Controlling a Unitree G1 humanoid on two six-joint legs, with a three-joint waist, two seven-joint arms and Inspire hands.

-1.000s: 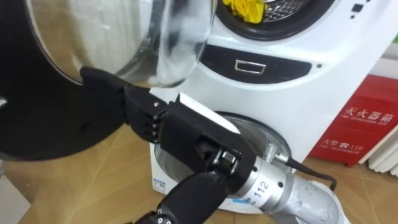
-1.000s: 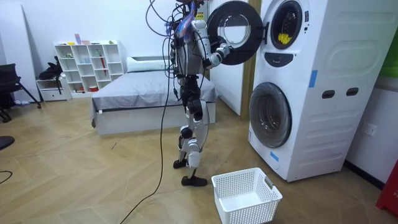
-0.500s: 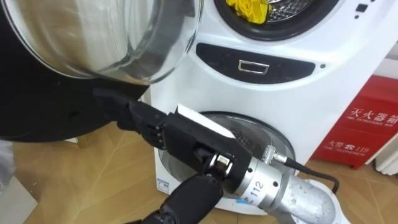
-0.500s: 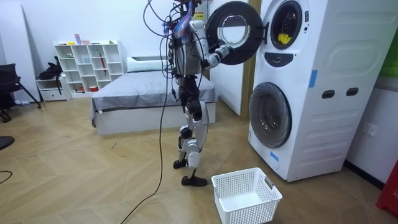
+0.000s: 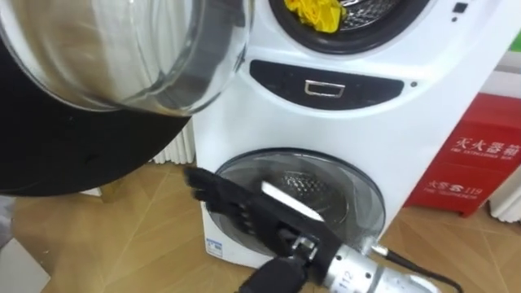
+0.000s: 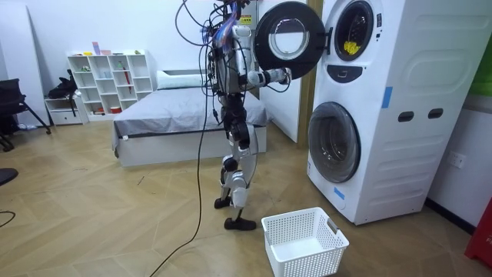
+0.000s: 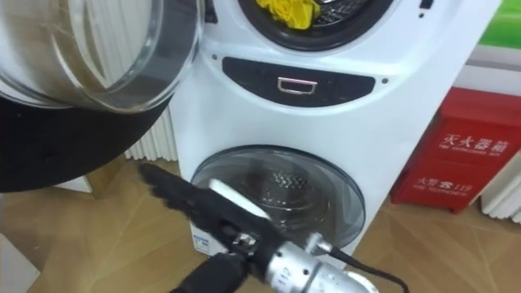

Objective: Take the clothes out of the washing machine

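Right hand (image 5: 244,213): fingers stretched out straight and flat, holding nothing, up in the air.
Lower door (image 5: 330,181): round, closed, just behind the hand.
Upper door (image 5: 114,65): swung open, its glass bowl above the hand and to its left, apart from the fingers.
Yellow clothes (image 5: 313,12): lying in the upper drum, well above the hand and to its right, untouched.
Red box (image 5: 480,163): beside the washing machine, well off to the hand's right.
Basket (image 6: 304,242): white, on the floor far below the hand, near the robot's feet.
Robot: upright before the stacked machines, right arm held out under the open door.
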